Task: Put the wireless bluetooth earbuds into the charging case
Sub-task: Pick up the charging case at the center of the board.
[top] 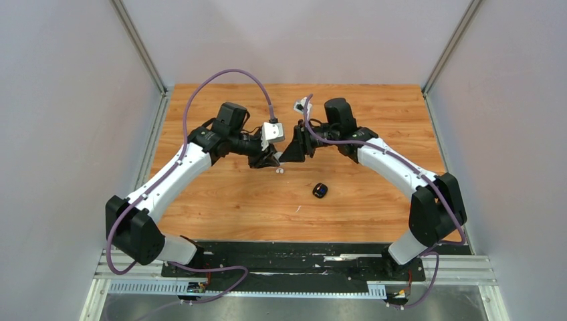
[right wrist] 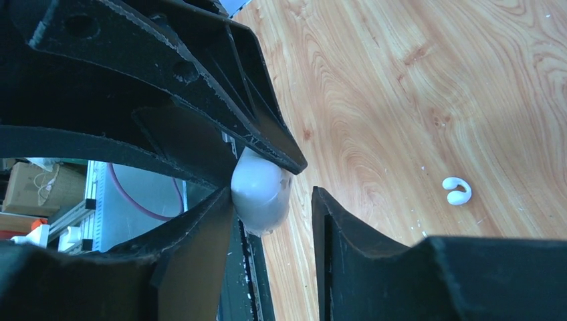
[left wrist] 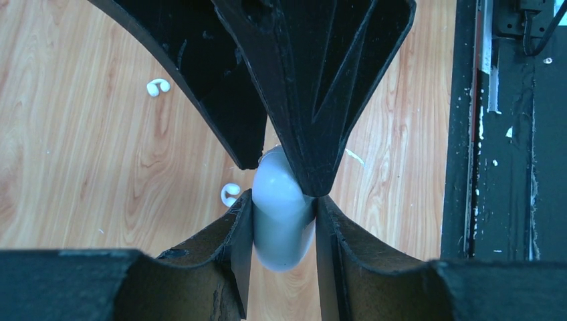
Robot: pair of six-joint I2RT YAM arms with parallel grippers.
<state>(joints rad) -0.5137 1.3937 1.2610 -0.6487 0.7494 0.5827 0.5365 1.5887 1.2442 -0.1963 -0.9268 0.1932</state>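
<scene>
1. The white charging case [left wrist: 281, 234] is being gripped above the table [top: 220, 194] by the left gripper [left wrist: 282, 200], whose fingers are closed partway onto its sides.
2. The case is also being straddled by the right gripper [right wrist: 271, 194]. One of its fingers is touching the case and the other is standing apart, so nothing is being clamped.
3. A white earbud [left wrist: 230, 194] and a second earbud [left wrist: 158, 86] are being shown loose on the wood, outside the case.
4. A black case [top: 320, 190] is being shown nearby.

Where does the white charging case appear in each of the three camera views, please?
Top external: hidden where the left gripper and right gripper meet.
Left wrist: white charging case at centre, between the jaws.
Right wrist: left of centre.
Shared landmark: the two meeting grippers.
</scene>
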